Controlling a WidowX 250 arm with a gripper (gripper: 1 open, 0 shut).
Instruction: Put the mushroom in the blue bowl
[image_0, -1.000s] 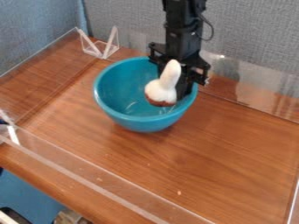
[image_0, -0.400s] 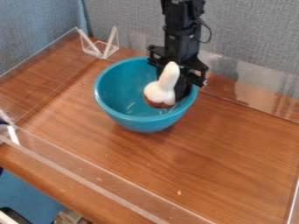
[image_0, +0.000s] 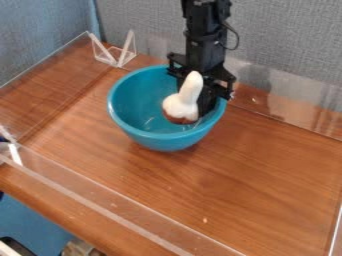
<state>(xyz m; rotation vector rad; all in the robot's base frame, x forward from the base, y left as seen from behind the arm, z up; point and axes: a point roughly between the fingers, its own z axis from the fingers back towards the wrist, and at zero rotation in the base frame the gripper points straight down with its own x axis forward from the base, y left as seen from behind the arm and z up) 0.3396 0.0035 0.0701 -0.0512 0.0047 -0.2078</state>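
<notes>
Since the earlier frame, the mushroom (image_0: 183, 102) has been shifting slightly left; now it is tilting stem-up inside the blue bowl (image_0: 139, 118), the closed gripper (image_0: 207, 96) gripping its stem.

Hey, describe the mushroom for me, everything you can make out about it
The mushroom is small and toy-like, with a thick cream-white stem and a rounded reddish-brown cap. It is tilted cap down, the stem pointing up and a little to the right. In the picture it shows within the opening of the blue bowl, right of its middle. The black gripper is right behind it and seems to hold it, though the fingertips are mostly hidden. Whether the cap touches the bowl can't be told.
</notes>
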